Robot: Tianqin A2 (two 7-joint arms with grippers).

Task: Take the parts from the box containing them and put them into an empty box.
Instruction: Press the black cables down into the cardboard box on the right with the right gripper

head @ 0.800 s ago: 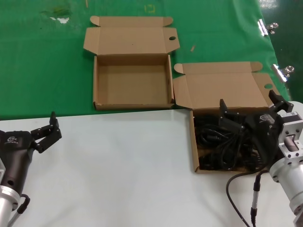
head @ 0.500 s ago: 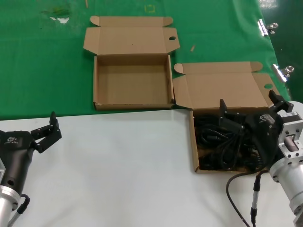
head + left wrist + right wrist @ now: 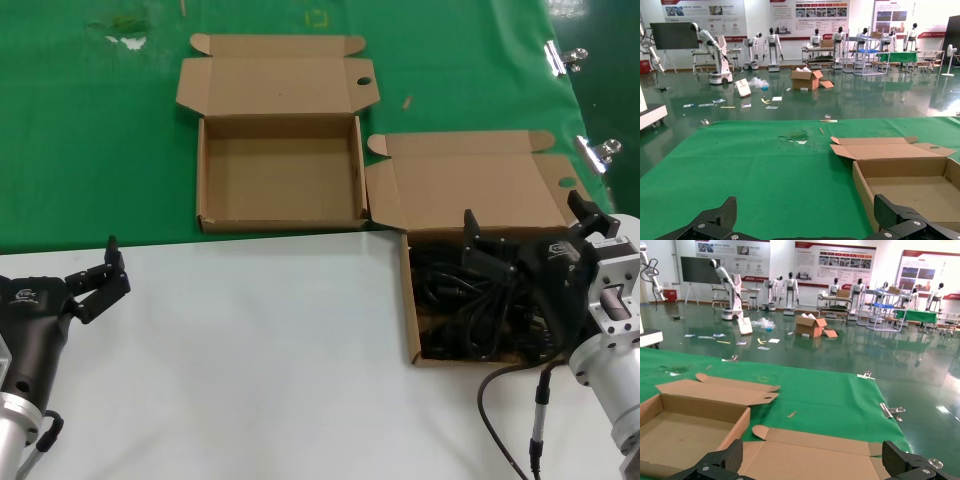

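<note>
right gripper spread above the cords

the right gripper (image 3: 525,235) hangs spread wide over the parts (image 3: 470,305) in the box containing them (image 3: 409,300), lower right. the empty box (image 3: 280,175) sits upper centre. the left gripper (image 3: 100,275) waits spread, lower left, over the white surface (image 3: 260,370).

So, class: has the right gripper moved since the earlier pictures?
No. The right gripper sits over the cords, its fingertip at the same spot against the box's lid flap.
</note>
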